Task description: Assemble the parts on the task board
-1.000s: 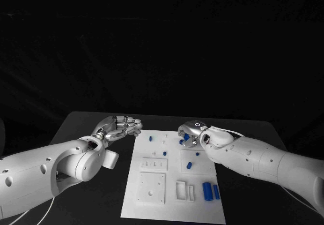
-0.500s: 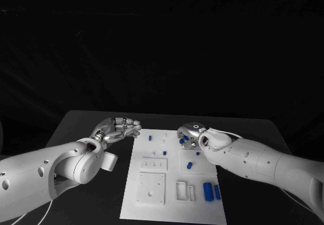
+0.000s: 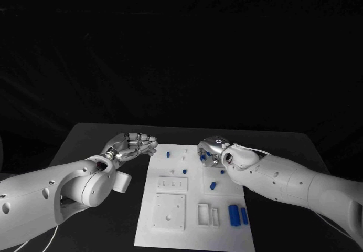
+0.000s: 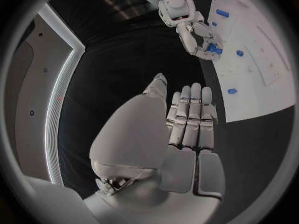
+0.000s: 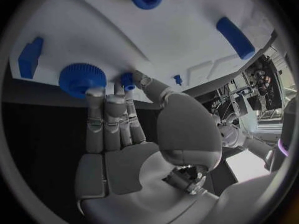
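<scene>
Risk: the small blue peg [image 5: 127, 80] sits only between the fingertips [image 5: 142, 79] of the right hand [image 3: 214, 150], right beside the blue gear [image 5: 81, 78]; a slight twist of the wrist could roll it out of the pinch or knock the gear.
Cause: the grip is shallow, on the peg's end, and the other fingers rest close against the gear's rim.
Second risk: the peg may jam or skid on the task board [image 3: 227, 231] if it comes down tilted.
Peg location: near the far edge of the task board, toward its far right corner, just above the white surface.
Peg axis: short and stubby; its long axis appears to run roughly toward the board, though I cannot tell the exact tilt.
Right hand state: still closing on the peg in a fingertip pinch.
Left hand [image 3: 133, 144]: hovers over the black table [image 3: 91, 136] just off the board's far left corner, fingers curled together on nothing.
Other parts: two blue bars [image 3: 237, 214] lie lengthwise near the board's right edge.
</scene>
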Action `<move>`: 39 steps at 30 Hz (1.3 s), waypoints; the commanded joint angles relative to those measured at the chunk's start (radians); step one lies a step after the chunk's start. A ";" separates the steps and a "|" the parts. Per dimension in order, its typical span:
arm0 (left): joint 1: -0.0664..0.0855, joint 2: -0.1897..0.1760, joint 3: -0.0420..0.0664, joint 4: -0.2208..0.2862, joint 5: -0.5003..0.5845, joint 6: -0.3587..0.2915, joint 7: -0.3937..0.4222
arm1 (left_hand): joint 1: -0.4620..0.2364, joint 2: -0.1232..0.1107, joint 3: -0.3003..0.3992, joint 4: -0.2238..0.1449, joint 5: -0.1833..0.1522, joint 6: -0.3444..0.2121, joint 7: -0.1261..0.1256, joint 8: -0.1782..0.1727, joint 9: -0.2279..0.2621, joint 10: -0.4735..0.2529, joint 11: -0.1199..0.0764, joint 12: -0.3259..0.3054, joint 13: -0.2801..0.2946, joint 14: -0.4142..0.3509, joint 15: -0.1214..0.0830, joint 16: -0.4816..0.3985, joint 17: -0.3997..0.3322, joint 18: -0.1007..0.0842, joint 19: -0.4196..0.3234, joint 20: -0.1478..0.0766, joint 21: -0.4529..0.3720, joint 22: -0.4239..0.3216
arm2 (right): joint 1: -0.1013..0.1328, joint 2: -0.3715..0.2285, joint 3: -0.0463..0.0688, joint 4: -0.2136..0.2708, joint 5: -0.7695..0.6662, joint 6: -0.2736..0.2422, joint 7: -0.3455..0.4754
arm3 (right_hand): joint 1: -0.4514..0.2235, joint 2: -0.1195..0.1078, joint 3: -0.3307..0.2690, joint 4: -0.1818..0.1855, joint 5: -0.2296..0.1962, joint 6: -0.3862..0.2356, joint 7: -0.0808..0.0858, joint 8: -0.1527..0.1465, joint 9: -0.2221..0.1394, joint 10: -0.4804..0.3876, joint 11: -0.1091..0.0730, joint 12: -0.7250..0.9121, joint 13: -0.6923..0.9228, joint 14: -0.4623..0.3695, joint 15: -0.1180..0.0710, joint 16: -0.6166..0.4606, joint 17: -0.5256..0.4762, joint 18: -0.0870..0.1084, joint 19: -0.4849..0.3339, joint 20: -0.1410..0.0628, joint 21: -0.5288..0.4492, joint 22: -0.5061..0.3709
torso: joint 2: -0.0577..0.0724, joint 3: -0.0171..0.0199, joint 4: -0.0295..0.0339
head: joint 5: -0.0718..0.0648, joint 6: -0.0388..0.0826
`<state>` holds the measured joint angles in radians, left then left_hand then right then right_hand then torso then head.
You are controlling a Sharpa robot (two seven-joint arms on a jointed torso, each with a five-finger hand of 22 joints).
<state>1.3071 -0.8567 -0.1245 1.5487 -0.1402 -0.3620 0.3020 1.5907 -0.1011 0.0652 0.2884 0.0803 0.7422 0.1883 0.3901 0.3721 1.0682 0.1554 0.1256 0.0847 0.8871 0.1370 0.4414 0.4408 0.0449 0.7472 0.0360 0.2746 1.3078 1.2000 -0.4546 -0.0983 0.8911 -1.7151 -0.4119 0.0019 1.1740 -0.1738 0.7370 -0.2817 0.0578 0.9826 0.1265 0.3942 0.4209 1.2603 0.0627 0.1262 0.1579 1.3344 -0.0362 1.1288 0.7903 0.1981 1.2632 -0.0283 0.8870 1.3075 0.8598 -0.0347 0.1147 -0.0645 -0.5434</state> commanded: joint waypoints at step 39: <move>0.004 0.029 0.001 -0.010 -0.004 0.013 0.000 | 0.010 0.000 -0.011 -0.001 -0.007 0.003 0.007 -0.009 -0.004 0.000 0.007 -0.014 -0.004 0.008 -0.002 -0.007 0.003 0.019 0.005 -0.002 0.007 0.022 | 0.004 0.090 0.003 0.011 -0.120 -0.249 -0.212 | 0.008 -0.011 0.086 0.000 -0.009 0.052 -0.027 0.029 0.066 0.072 -0.034 0.044 0.124 -0.021 -0.047 0.021 -0.026 0.064 -0.007 -0.026 0.063 0.022 | 0.020 0.0010 0.0064 | 0.013 0.039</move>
<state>1.3086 -0.8292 -0.1242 1.5385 -0.1404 -0.3601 0.2952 1.5907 -0.1011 0.0602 0.2879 0.0764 0.7421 0.1884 0.3863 0.3692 1.0682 0.1554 0.1150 0.0818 0.8871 0.1369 0.4373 0.4424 0.0467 0.7472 0.0359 0.2746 1.3080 1.2037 -0.3659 -0.0951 0.9032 -1.8162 -0.6406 -0.1970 1.1692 -0.1871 0.8189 -0.2813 0.0466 1.0278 0.1023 0.4210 0.4859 1.2628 0.0608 0.1656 0.2004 1.3418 -0.0542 1.1444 0.7655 0.1922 1.2546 -0.0447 0.9474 1.3074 0.8781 -0.0337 0.1207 -0.0520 -0.5047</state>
